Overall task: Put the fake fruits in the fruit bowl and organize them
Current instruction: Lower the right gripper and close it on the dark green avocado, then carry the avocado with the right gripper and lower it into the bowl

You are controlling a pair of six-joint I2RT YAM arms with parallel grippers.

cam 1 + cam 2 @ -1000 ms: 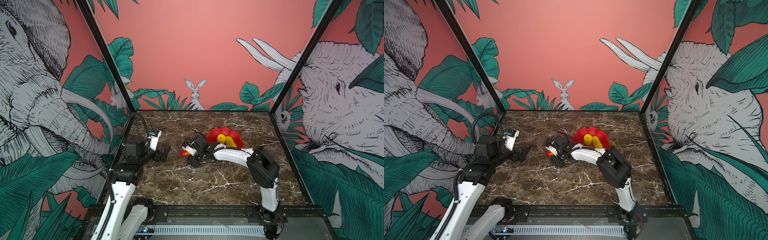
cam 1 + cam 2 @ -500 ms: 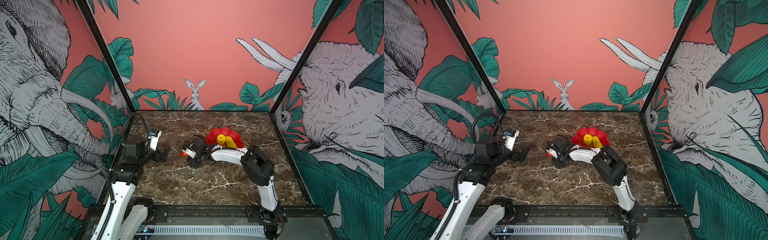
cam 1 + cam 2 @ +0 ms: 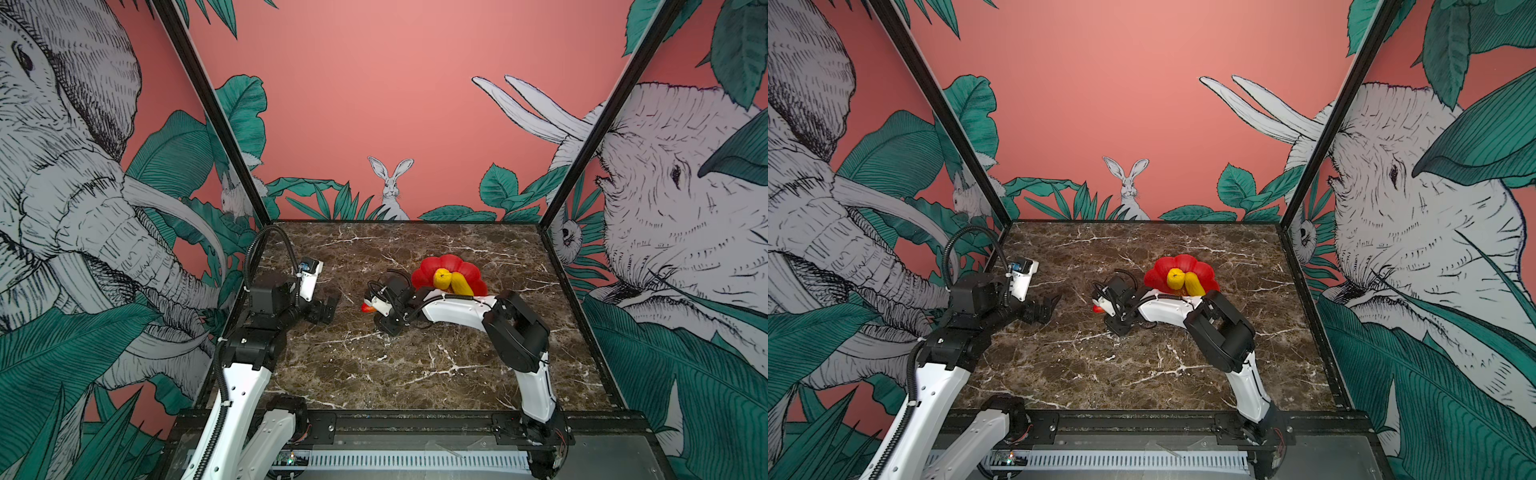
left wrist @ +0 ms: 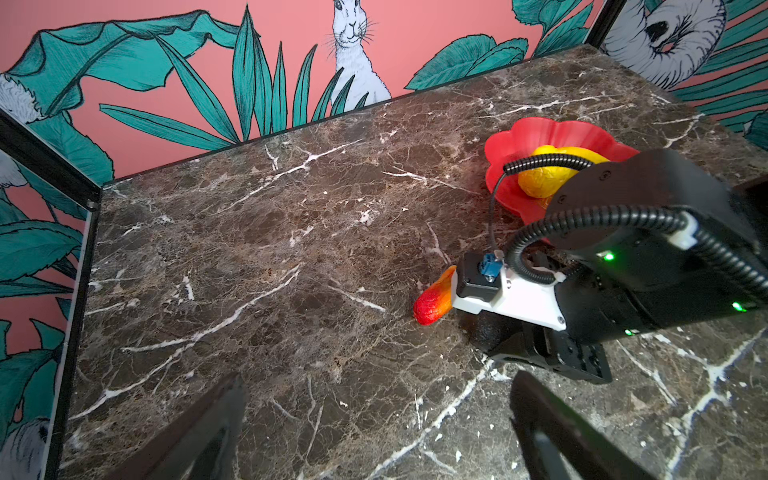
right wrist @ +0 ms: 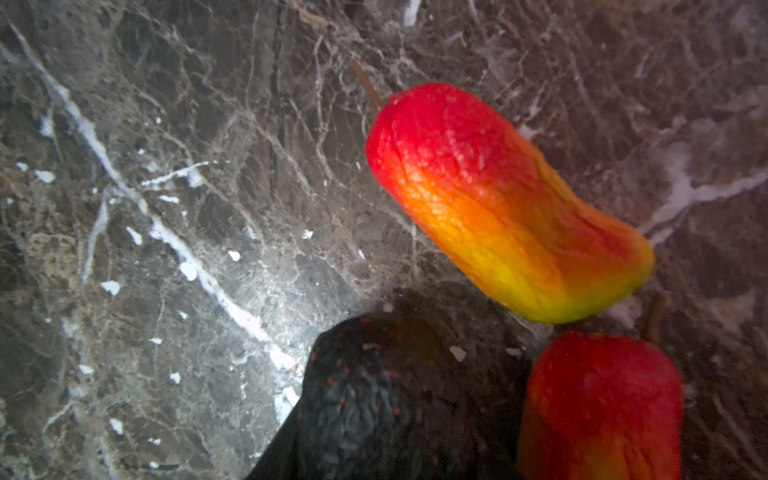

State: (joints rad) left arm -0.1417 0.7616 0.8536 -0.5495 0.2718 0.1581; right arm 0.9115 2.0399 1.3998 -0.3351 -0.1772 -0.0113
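Right tool [image 3: 386,322] is down at the desk [image 3: 374,374], just left of the fruit bowl [image 3: 432,266]. Its jaws are hidden under the wrist housing in both top views and don't show in its own wrist view, so I can't tell the grip width or whether anything is held. On the desk in front of its wrist camera is a dark oval fruit [image 5: 374,395]. A second oblong fruit [image 5: 598,407] lies just beside it, cut off by the frame edge. A red-to-yellow oblong fruit [image 5: 498,199] lies whole, close to both. In the left wrist view a red-orange fruit end [image 4: 432,301] sticks out past the right tool's white camera mount; can't tell which oblong one. The fruit bowl is red and flower-shaped, behind the right forearm. It holds a round yellow fruit [image 3: 441,277] and a long yellow fruit [image 3: 460,286], touching each other. Left tool [image 4: 378,380] hangs low over the desk's left part, well apart from the fruit. Its fingers [image 4: 208,428] are spread wide with nothing between them.
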